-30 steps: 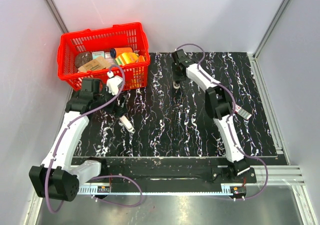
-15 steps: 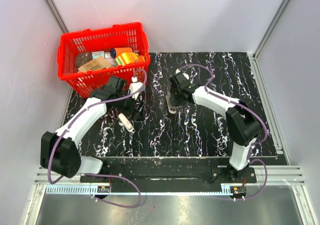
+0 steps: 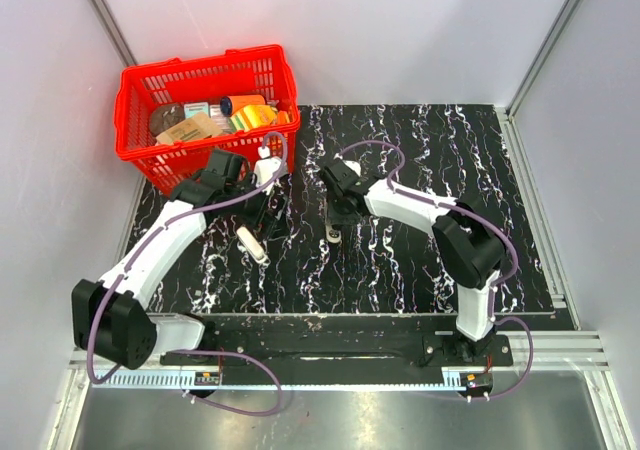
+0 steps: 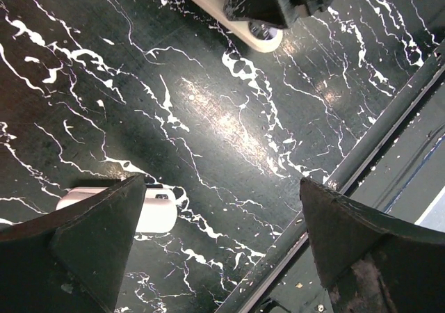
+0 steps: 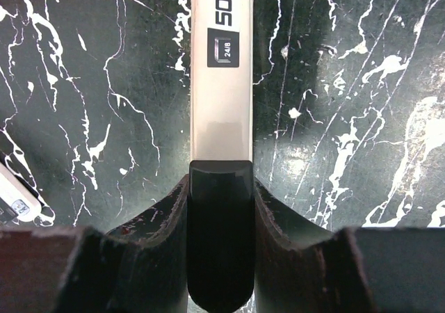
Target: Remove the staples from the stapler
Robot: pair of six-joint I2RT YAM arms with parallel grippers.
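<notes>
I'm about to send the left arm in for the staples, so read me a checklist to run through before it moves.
1. Grip: right gripper shut on the stapler, at its dark front end: ok.
2. Free hand: left gripper open, nothing held: ok.
3. Clutter: white oblong piece clear of the left gripper: cannot tell; a finger hides part of it.
4. Stapler opened for unloading: cannot tell.
5. Stapler lifted off the table: cannot tell.
</notes>
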